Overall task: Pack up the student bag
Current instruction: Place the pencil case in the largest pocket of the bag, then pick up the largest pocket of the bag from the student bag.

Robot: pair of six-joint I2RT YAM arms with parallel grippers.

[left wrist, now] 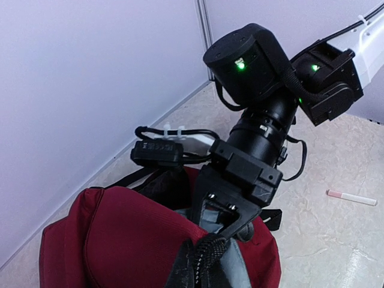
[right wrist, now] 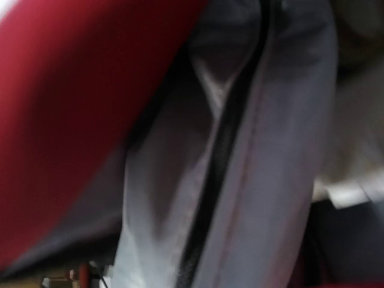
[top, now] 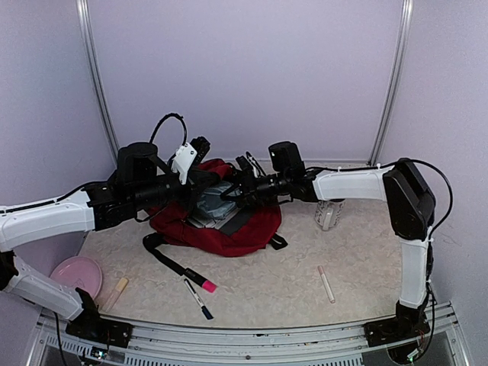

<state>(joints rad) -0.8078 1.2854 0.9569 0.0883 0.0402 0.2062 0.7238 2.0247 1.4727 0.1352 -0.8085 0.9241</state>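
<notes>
Centre of top view: student bag (top: 229, 235) lies with its long axis left-right, beneath left gripper (top: 203, 156) and right gripper (top: 242, 183).
Left wrist view: right gripper dips into the bag's mouth at lower centre; both grippers' jaws can't be told.
Right wrist view: grey pouch (right wrist: 270, 180) at centre, red fabric on the left.

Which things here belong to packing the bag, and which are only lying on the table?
Belong to the job:
student bag
grey zippered pouch, in the bag's opening

Only lying about for now:
pink plate
pink-capped marker
dark pen
cream stick
white stick
small clear container
</notes>
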